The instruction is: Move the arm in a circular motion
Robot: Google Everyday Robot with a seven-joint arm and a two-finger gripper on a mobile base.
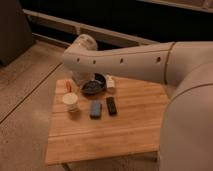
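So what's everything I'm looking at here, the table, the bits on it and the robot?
table: one, light wood, centre of the view.
bowl: one, dark, near the table's back edge.
cup: one, white, left part of the table, nearer than the bowl.
orange item: one, orange, left of the bowl; too unclear to name.
small container: one, white, right of the bowl.
flat block: one, blue-grey, in front of the bowl.
slim block: one, black, just right of the flat block.
floor: speckled beige, around the table.
arm: one, cream-white, reaching from the right across the table's back.
gripper: one, pale, hanging under the arm's far end, mostly hidden.
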